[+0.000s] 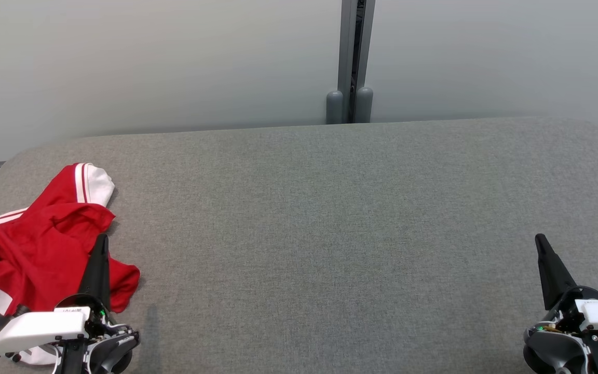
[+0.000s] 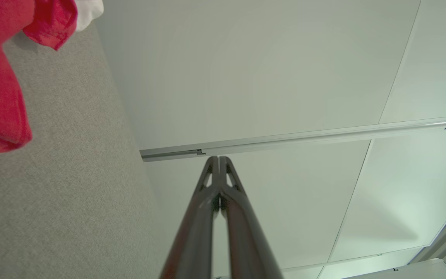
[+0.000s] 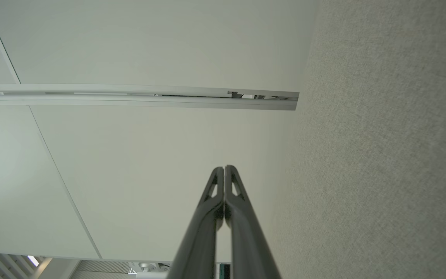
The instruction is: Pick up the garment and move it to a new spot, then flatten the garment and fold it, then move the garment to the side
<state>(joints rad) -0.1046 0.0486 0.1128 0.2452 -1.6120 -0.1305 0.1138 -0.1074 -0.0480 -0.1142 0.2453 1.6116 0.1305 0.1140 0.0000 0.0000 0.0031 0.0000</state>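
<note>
- The red garment with white stripes [image 1: 34, 244] lies crumpled at the left near corner of the grey fabric-covered table [image 1: 330, 234], and its left part runs out of the head view
- The left gripper [image 1: 103, 240] has its two dark fingers pressed together with nothing between them; from the head it stands over the garment's edge that faces the table's middle
- In the left wrist view those fingers aim along the table towards the wall with the cloth off to one side, so they look apart from the fabric
- The right gripper [image 1: 539, 240] is likewise closed and empty, at the table's right near corner, well apart from the garment
- Step in hand, as I judge it: the first pick-up, not yet begun; nothing is flattened or folded
- To do it well, the left fingers should part first, tip down towards the table and close on a raised fold, not on a flat layer
- Better to take a hem or the white-striped end towards the table's far side than the middle of the heap, so the cloth hangs open when lifted
- The table's middle looks the sensible new spot; lift high enough that trailing cloth does not drag and bunch on the table's fabric
- The right gripper is best kept back until the garment reaches the table's middle
</note>
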